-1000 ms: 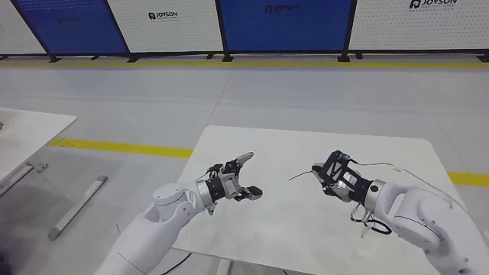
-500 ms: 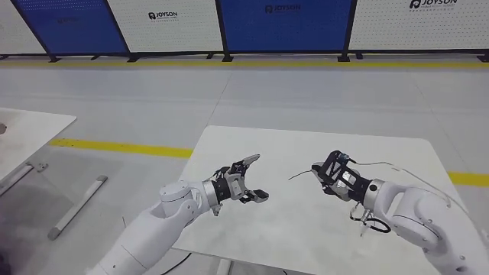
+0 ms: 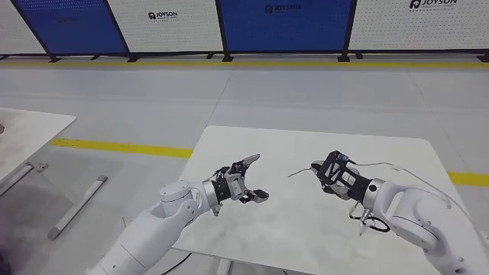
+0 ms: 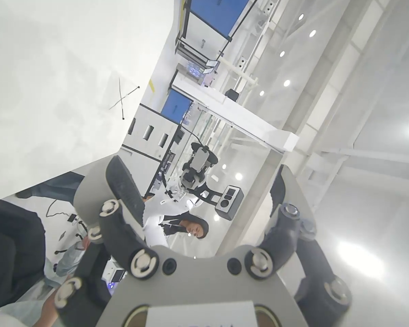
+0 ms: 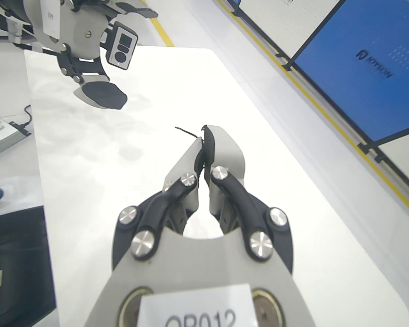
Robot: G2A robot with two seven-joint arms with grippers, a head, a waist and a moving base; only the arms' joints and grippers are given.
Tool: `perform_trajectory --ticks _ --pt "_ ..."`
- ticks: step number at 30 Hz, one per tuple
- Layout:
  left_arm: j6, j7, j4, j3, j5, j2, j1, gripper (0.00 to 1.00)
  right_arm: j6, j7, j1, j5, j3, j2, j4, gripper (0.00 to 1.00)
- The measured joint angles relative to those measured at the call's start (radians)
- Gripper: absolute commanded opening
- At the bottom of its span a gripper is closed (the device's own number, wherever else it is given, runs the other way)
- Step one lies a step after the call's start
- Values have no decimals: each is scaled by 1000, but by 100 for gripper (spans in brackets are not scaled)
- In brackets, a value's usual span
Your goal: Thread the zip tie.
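**Right claw pinches tie, left claw open and bare**

Top view. Both claws hang over the white table, roughly level with each other and well apart. The left claw is on the table's 9 o'clock side. The right claw lies at its 3 o'clock.

Right claw: fingers are pressed together, pads meeting along their length. The tie is nipped at the very tips. A thin black length juts out from the tips toward 9 o'clock, aimed at the left claw, and it bends slightly near its end. The free end stops well short of the left claw, with bare table between them. The right wrist view shows the same: the strand leaves the closed tips and hangs above the tabletop. The rest of the tie is hidden between the pads, and its head cannot be made out.

Left claw: spread wide, one finger high and one low, the dark pads far apart with nothing between them. Its fingertips point toward 2 to 3 o'clock.

Left wrist view. Two thin dark strands lie crossed flat on the table, apart from the left claw. They are too small to tell whether they are more ties.
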Motion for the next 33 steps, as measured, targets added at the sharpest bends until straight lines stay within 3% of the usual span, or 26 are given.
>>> perform_trajectory --ticks 5,10,14,17,21,22,29,33 --pt "0 0 0 0 0 0 0 100 0 -132 14 -78 -43 1 27 0" --pt "-1 1 -2 0 1 0 0 100 0 -127 15 -74 -43 1 27 0" --pt "0 24 -37 15 -24 -3 4 100 0 -128 15 -74 -43 1 27 0" --pt "0 48 -49 63 -103 4 -19 100 0 -128 15 -75 -43 1 27 0" --pt "0 168 -28 159 -277 20 -110 100 0 -128 15 -75 -43 1 27 0" --pt "0 185 -27 165 -298 21 -119 100 0 -128 15 -75 -43 1 27 0" --pt "-3 175 -31 165 -283 20 -111 100 0 -128 15 -75 -43 1 27 0" --pt "-36 245 -78 185 -278 5 -121 100 0 -128 15 -75 -43 1 27 0"
